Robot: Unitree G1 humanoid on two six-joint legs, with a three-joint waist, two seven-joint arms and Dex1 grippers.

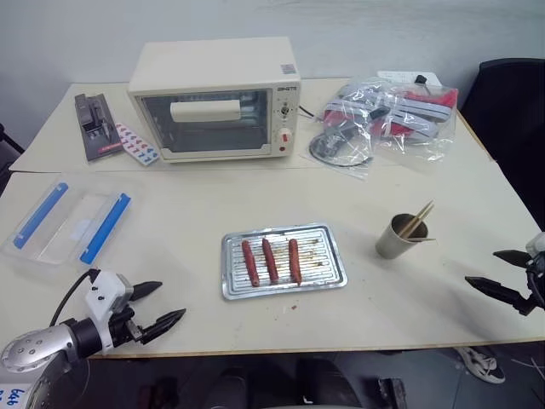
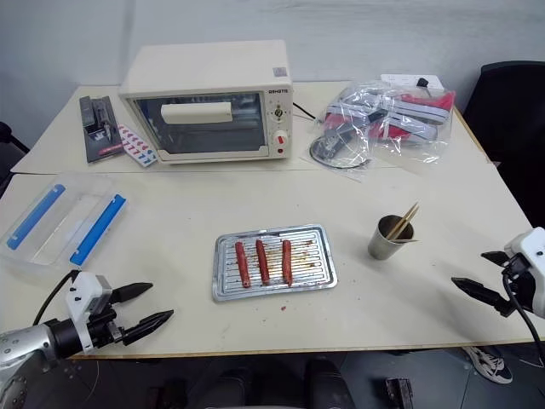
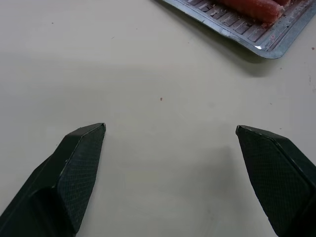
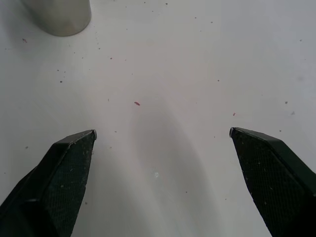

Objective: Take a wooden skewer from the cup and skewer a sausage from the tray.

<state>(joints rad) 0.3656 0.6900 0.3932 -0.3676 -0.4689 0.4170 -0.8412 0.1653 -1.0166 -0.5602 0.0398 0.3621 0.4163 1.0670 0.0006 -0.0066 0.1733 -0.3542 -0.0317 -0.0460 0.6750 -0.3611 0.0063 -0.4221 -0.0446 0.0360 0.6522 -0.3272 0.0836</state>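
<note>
While both arms hang over the desk's near edge, I keep the left gripper (image 1: 159, 305) and right gripper (image 1: 496, 271) spread wide, holding nothing. Three sausages lie side by side in the tray (image 1: 327, 279) near the front edge's middle; the middle sausage (image 1: 270, 259) looks soft and greasy. Wooden skewers (image 1: 418, 220) lean in the cup (image 1: 396, 241) toward the right edge, likely light and brittle, best pinched near their tops. Bare desk surrounds both.

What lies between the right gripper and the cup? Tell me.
Bare tabletop: in the left eye view nothing sits between the open right gripper and the cup.
</note>
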